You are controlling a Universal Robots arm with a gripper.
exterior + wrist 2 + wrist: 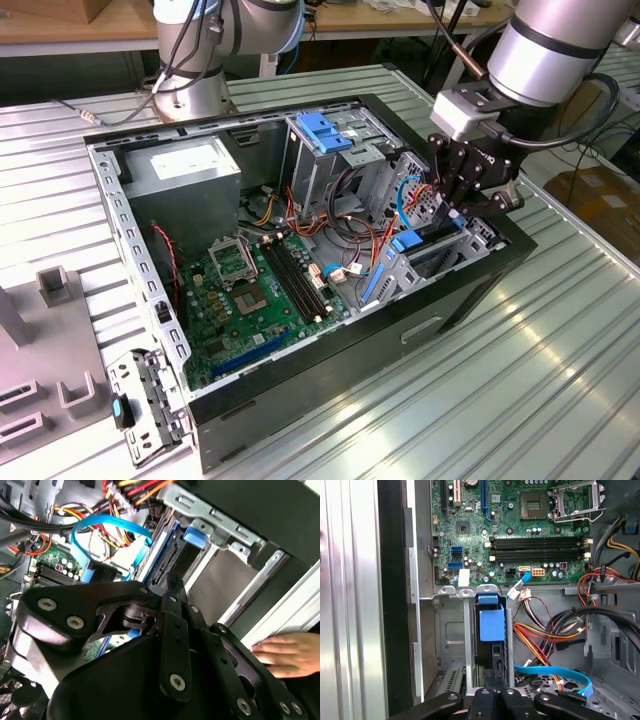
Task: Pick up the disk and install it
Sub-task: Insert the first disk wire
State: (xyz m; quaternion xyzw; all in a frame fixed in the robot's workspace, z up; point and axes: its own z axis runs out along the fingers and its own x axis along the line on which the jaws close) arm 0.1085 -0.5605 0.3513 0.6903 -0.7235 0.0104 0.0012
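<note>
Disk [491, 630] sits on edge in a slot of the metal bay [451, 630] at the case's front end, as I see it in the first wrist view: its blue rail and tab face the camera, and the dark body runs down between the bay's upright plates. In the second wrist view the same disk [162, 555] shows as a thin blue-edged slab inside the bay, next to an open, bare compartment. My gripper [462, 205] hangs right over that bay in the exterior view, near the case's edge on the exterior view's right. Its black fingers [492, 692] are drawn close together with the tips at the disk's near edge, but they are shut and do not pinch it.

Beside the bay, loose wiring spills across the case floor: a flat blue cable [555, 675] looping just next to the disk, and a bundle of red, orange and yellow wires [540, 635] beyond it. The green motherboard [520, 525] lies past the bay, with its memory slots and open processor socket. A second drive cage with a blue latch [322, 130] stands at the case's far corner. A person's hand [290, 652] rests on the bench beside the case. The case [300, 390] lies open on a ribbed metal bench [520, 380].
</note>
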